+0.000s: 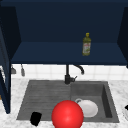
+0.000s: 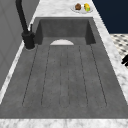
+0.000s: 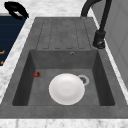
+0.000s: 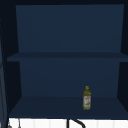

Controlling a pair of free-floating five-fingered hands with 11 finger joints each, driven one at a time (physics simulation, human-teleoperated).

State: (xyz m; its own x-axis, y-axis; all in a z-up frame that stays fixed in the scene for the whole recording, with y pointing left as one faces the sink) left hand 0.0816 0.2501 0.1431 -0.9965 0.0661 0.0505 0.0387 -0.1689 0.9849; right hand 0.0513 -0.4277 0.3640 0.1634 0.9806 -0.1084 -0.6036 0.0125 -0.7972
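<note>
My left hand (image 1: 35, 118) floats over the front left corner of the sink, fingers loosely curved and holding nothing. My right hand appears at the right edge of the left side view, and my left hand at the top left of the right side view, above the counter's front edge. A white plate (image 3: 66, 88) lies in the basin (image 3: 98, 75); the plate (image 1: 88, 108) is partly behind a big red ball (image 1: 67, 115) in the front view. A small red thing (image 3: 37, 74) sits by the basin's front wall.
A black faucet (image 1: 67, 76) stands behind the sink, with the ribbed drainboard (image 2: 65, 75) on the left. An olive oil bottle (image 1: 86, 45) stands on the lower shelf of the open blue wall cabinet (image 4: 67, 106). A plate of food (image 2: 82, 7) is on the counter right of the sink.
</note>
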